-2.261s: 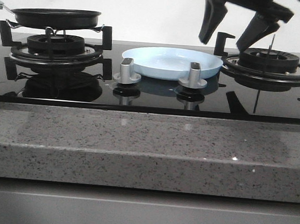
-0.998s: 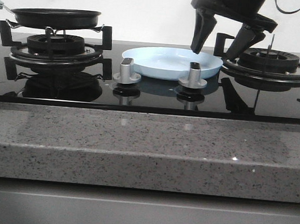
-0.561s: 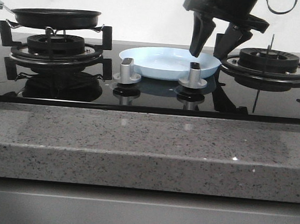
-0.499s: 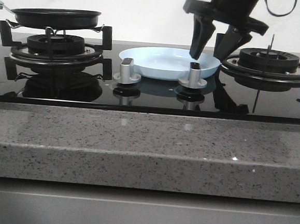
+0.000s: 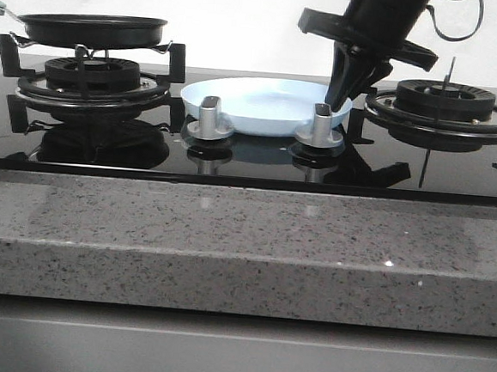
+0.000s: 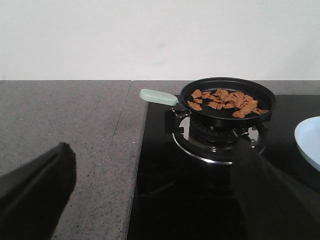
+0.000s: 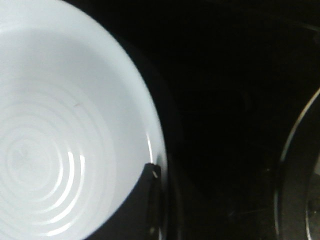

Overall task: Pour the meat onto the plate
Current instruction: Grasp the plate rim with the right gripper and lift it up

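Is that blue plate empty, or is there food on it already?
Empty. The plate shows only its bare glazed rings, and the meat lies in the frying pan on the burner.

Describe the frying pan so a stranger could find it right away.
On the black glass hob, look to the left burner. The black round frying pan sits on it, with a pale green handle, the only vessel holding brown meat pieces; the neighbouring pale blue plate is empty.

The plate (image 5: 263, 105) is showing pale blue, with faint concentric rings inside. The meat (image 6: 226, 101) is looking golden-brown in a black pan (image 6: 227, 102) with a mint-green handle (image 6: 158, 97). The hob (image 5: 251, 156) is gleaming glossy black; the counter (image 5: 243, 250) is showing grey speckles.
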`<state>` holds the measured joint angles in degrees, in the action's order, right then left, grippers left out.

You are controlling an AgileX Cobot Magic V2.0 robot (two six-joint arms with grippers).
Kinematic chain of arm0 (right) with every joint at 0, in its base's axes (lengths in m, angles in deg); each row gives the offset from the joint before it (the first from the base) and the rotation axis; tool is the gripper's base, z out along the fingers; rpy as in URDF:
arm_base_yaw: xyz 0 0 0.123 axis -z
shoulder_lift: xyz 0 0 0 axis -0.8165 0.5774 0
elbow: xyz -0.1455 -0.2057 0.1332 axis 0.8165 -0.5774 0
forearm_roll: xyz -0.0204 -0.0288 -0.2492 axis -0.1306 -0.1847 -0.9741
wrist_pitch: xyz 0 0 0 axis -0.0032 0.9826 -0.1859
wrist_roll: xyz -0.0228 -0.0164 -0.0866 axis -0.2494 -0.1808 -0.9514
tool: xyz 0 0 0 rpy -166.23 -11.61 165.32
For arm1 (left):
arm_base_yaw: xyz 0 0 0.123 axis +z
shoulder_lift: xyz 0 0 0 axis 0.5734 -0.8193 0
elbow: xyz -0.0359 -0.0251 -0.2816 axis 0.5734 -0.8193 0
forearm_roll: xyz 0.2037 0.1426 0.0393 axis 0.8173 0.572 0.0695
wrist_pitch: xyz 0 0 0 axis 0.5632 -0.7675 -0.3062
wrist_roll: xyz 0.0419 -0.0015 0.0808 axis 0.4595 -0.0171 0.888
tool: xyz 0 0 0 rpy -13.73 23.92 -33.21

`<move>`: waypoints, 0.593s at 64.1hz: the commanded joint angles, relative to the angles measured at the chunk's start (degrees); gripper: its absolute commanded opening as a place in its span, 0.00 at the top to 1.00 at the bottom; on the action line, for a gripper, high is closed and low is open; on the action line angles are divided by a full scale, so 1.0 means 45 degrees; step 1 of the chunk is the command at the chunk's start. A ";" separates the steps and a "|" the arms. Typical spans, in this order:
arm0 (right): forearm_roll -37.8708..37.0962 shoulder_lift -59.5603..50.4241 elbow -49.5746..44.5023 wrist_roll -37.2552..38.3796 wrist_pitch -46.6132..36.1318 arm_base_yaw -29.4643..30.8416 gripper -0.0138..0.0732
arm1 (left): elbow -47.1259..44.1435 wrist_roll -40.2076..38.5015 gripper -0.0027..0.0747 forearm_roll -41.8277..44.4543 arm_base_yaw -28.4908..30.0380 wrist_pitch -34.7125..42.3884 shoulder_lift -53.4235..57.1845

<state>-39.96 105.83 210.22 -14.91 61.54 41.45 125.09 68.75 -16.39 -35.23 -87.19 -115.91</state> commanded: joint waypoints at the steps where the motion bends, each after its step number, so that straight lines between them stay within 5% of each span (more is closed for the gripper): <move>1: -0.0071 -0.0696 0.0534 -0.0271 0.0365 0.0017 0.90 | 0.0475 -0.0098 0.17 -0.0026 -0.0090 0.1057 -0.0116; 38: 0.0029 -0.2439 0.1906 0.0699 0.1877 0.0034 0.90 | 0.0475 -0.0098 0.17 -0.0026 -0.0090 0.1033 -0.0116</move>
<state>-41.18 101.43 217.85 -12.09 64.70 41.45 125.09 68.75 -16.39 -35.23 -87.19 -115.91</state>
